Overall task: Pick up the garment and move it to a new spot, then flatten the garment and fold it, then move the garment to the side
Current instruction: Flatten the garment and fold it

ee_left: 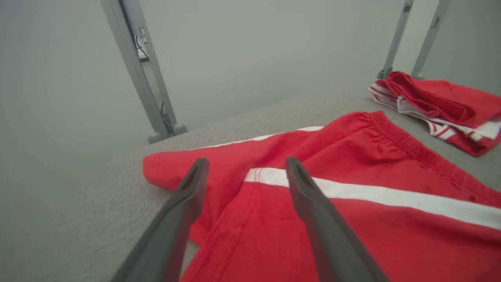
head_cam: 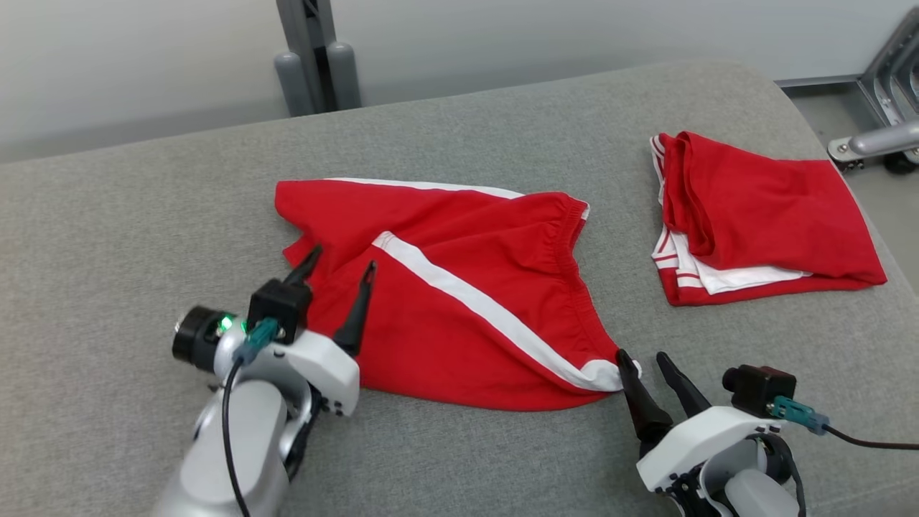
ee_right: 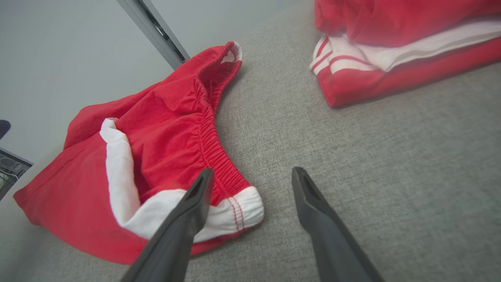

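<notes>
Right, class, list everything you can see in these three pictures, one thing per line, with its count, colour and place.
Shorts: one, red with white stripes, middle of the surface.
Folded pile: one, red and white, far right of the surface.
Padded surface: one, grey, under both garments.
Upright post: one, grey, behind the far edge.
Metal frame: one, silver-grey, top right.
Left end effector: one, dark fingers, open, over the shorts' left part.
Right end effector: one, dark fingers, open, at the shorts' near right corner.

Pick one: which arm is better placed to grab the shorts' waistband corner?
Right, probably. The right tool stands open with one finger beside the white waistband corner of the shorts; the left tool is open over the leg end, away from it.
</notes>
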Robot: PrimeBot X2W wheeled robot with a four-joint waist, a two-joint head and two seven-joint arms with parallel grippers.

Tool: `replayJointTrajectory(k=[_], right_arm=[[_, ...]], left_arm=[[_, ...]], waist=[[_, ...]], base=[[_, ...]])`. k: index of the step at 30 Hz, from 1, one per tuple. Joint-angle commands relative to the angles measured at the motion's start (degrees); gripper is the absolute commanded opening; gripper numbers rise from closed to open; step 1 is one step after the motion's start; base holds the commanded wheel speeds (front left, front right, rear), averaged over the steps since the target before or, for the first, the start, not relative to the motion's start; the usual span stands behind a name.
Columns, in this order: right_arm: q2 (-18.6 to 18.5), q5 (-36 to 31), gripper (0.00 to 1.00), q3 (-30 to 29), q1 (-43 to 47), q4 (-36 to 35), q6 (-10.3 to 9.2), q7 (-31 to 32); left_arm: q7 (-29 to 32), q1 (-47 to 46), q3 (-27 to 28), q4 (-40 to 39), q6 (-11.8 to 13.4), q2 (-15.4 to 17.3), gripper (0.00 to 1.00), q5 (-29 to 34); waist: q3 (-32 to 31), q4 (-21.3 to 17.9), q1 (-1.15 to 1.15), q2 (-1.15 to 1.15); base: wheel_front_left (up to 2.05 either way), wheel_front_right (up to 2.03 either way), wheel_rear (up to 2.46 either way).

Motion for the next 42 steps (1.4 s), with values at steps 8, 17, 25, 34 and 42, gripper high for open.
replayJointTrajectory(k=[8, 17, 25, 34, 42], right_arm=[[0.3, 0.8, 1.00, 2.4, -2.6, -0.9, 0.03, -1.1], [0.7, -0.4, 1.00, 0.9, -2.8, -3.4, 0.03, -1.2], [1.0, -1.5, 1.00, -0.7, -2.7, -3.9, 0.03, -1.2], [1.2, -2.9, 1.00, -1.3, -3.5, -3.6, 0.03, -1.2], [1.3, -3.9, 1.00, -2.0, -2.6, -2.8, 0.03, -1.2]], left_arm=[[3.4, -14.0, -6.4, 14.0, -1.9, 1.2, 1.00, 5.8], [6.2, -20.8, -9.7, 23.1, -3.0, 0.6, 1.00, 6.4], [7.0, -23.3, -9.3, 28.6, -1.8, -0.1, 1.00, 4.5], [5.7, -25.0, -9.4, 31.1, -2.6, -0.7, 0.18, 1.7], [3.1, -24.6, -10.0, 31.3, -2.4, -0.9, 0.00, -0.6]], waist=[[3.6, -4.1, 0.00, 0.00], [6.6, -6.3, 0.00, 0.00], [7.7, -6.4, 0.00, 0.00], [7.8, -5.9, 0.00, 0.00], [6.7, -4.7, 0.00, 0.00]], base=[[0.00, 0.00, 0.00], [0.00, 0.00, 0.00], [0.00, 0.00, 0.00], [0.00, 0.00, 0.00], [0.00, 0.00, 0.00]])
